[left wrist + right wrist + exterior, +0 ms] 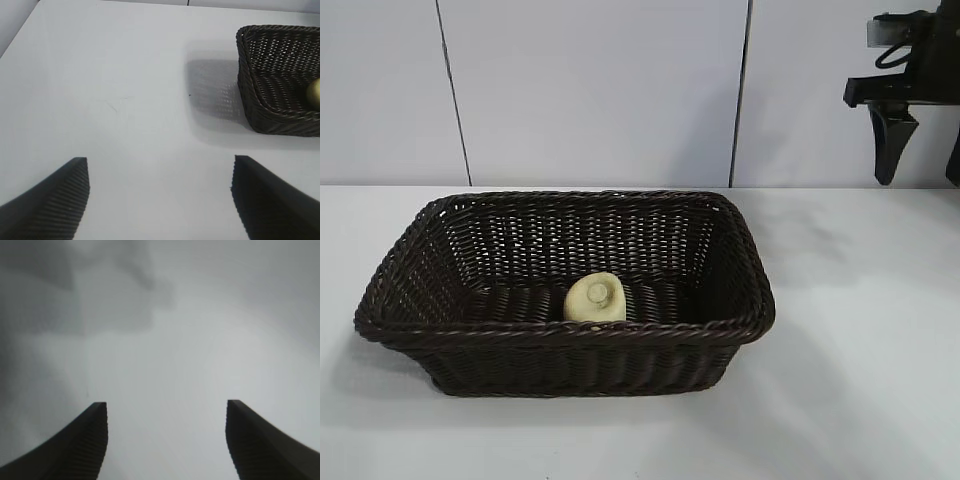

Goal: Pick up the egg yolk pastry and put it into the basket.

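The egg yolk pastry (595, 299), a small pale yellow bun, lies on the floor of the dark brown woven basket (740, 325), near its front wall. In the left wrist view the basket (260, 95) shows at the edge with a sliver of the pastry (314, 93) inside. My right gripper (918, 172) hangs high at the far right, well above the table and away from the basket; it is open and empty, as its wrist view (166, 412) shows. My left gripper (160, 172) is open and empty over bare table, out of the exterior view.
The white table (860, 380) spreads around the basket on all sides. A pale panelled wall (590, 90) stands behind it.
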